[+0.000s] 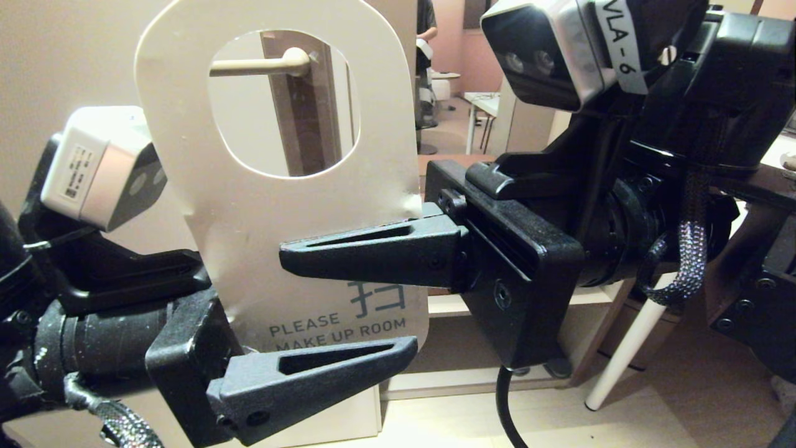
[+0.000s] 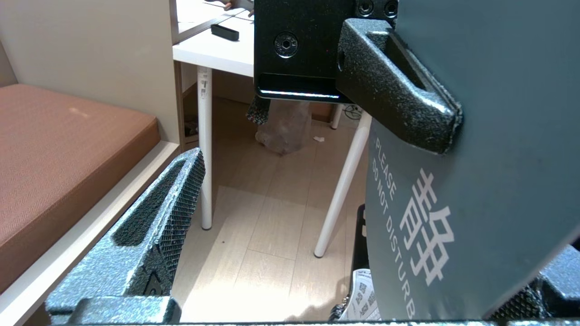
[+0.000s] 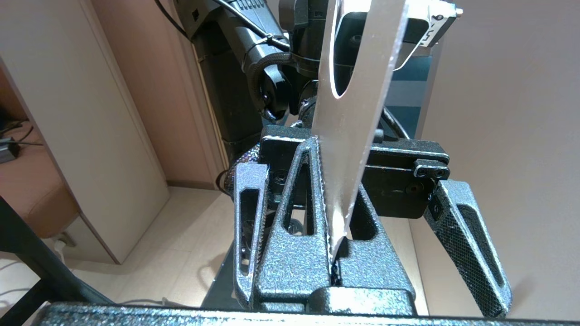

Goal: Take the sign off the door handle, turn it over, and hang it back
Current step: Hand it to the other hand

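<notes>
The sign (image 1: 249, 218) stands upright in mid-air, well short of the door handle (image 1: 261, 65), its long axis near vertical with the round hole uppermost and its white "PLEASE MAKE UP ROOM" face toward the head camera, the dark blue "DO NOT DISTURB" face turned away. The right gripper (image 1: 292, 255) grips its edge with jaws clenched. The left gripper (image 1: 398, 348) sits at the lower end with jaws spread wide on either side of the card.

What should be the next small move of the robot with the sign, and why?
Probably close the left gripper on the sign's lower end, then open the right one to hand it over. The right gripper is shut on the sign's edge, the left gripper is open around its lower end, and the white "MAKE UP ROOM" side faces the head camera, away from the door.
</notes>
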Available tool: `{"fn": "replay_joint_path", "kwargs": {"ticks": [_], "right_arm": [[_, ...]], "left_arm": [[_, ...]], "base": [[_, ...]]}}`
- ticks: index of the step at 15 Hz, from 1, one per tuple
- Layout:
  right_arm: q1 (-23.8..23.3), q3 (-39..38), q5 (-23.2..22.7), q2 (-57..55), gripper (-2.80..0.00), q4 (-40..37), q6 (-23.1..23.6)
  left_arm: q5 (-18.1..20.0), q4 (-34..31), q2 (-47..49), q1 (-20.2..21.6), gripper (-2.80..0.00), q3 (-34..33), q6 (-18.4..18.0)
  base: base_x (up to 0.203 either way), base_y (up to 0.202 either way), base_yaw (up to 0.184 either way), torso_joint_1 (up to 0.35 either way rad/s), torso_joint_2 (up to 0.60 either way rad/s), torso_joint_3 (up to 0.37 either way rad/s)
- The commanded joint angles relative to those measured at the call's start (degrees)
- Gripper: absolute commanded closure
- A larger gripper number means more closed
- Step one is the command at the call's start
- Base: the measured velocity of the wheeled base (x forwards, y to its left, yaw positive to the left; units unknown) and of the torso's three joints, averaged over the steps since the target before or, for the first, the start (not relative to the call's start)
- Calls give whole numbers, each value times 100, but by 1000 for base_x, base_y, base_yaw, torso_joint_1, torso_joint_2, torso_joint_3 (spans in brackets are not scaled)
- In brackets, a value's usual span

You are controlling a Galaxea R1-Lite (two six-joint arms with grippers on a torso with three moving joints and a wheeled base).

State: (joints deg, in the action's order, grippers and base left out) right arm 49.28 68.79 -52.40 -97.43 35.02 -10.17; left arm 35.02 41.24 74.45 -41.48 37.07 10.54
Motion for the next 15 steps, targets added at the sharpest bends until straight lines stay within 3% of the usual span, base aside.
{"fn": "replay_joint_path", "kwargs": {"ticks": [1, 2, 15], "right_arm": [[3, 11, -33, -13, 0, 22, -3], [3, 19, -33, -13, 0, 22, -3], [3, 7, -25, -48, 0, 22, -20]], "left_arm": [[17, 24, -9, 0, -280, -7, 9], [13, 24, -9, -9, 0, -7, 10], [4, 15, -97, -9, 0, -77, 9]], "base": [[0, 0, 0, 0, 0, 0], [0, 0, 0, 0, 0, 0], [0, 0, 0, 0, 0, 0]]}}
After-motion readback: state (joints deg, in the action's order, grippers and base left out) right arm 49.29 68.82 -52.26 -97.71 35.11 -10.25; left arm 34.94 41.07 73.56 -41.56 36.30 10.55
